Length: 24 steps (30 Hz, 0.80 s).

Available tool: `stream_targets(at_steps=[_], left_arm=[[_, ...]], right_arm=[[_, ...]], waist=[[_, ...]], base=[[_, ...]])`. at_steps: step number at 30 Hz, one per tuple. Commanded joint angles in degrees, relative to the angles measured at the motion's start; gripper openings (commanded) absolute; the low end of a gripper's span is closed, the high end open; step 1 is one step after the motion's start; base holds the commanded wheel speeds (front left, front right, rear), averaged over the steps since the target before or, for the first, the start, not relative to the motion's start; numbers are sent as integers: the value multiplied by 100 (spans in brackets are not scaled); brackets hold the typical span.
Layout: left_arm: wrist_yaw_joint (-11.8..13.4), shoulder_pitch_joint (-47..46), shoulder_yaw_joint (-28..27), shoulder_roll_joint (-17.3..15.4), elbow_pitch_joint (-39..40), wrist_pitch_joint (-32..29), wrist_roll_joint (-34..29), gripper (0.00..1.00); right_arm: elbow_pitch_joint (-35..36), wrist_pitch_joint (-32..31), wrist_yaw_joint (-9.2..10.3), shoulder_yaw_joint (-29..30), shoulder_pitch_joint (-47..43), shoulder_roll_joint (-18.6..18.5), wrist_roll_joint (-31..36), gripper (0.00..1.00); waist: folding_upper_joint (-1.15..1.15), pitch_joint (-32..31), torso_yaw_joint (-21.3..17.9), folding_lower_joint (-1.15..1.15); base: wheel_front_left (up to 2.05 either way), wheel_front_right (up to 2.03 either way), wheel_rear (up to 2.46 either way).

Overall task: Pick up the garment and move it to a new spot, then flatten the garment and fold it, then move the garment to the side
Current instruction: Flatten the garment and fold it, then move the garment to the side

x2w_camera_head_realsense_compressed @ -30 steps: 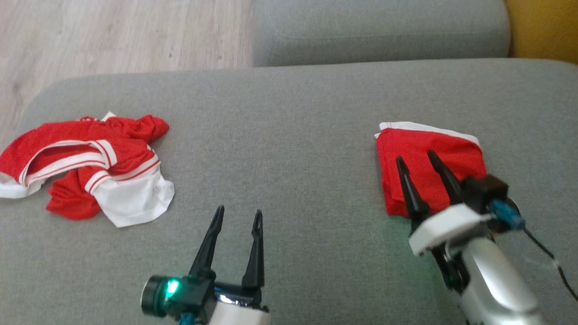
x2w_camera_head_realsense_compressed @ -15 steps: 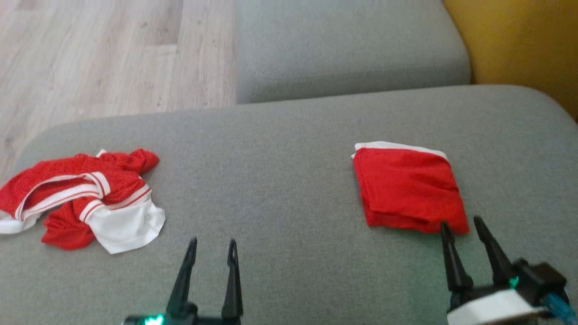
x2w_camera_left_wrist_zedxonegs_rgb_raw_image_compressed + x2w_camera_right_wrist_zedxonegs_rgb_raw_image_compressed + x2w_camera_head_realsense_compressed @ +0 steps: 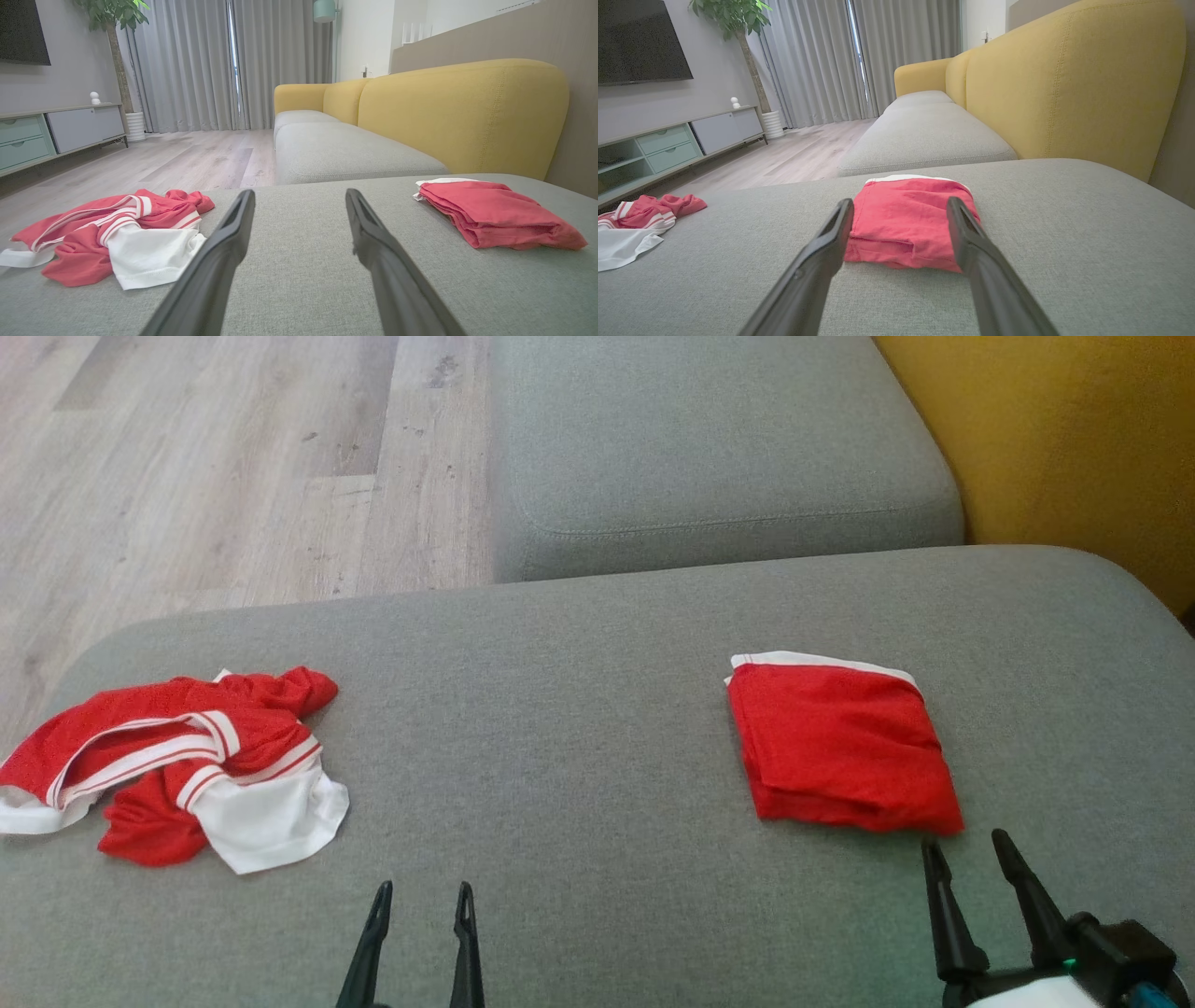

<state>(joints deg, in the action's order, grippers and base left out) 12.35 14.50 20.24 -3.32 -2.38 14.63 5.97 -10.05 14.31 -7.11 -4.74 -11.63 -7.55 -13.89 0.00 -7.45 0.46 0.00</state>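
On the cushion (image 3: 579, 709), right of centre, folded garment (image 3: 840, 751) lies clear — left end effector (image 3: 423, 891), right end effector (image 3: 964, 842) spread.

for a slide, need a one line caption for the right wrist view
Open right hand facing the folded red garment on a grey cushion, crumpled garment at left

Grey sofa seat (image 3: 597, 709), yellow backrest (image 3: 462, 116), wooden floor (image 3: 233, 476); small white ornament (image 3: 95, 98), perhaps.

At frame centre, the right gripper (image 3: 899, 204), fingers (image 3: 822, 254) spread, is framing the folded red garment (image 3: 903, 228) lying on the grey sofa (image 3: 1064, 242).
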Motion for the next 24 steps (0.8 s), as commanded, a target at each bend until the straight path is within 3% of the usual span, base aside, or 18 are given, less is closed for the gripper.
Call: stream_targets(at_steps=[1, 24], left_arm=[[-11, -173, -219, 42, 173, 37, -32, 100], [-2, -189, -228, 44, 233, 37, 16, 100]], right_arm=[[155, 68, -37, -83, 118, -43, 57, 100], [149, 69, -37, -187, 160, -73, 114, 100]], waist=[[0, 1, 2, 0], [0, 23, 13, 0]], base=[[0, 0, 0], [0, 0, 0]])
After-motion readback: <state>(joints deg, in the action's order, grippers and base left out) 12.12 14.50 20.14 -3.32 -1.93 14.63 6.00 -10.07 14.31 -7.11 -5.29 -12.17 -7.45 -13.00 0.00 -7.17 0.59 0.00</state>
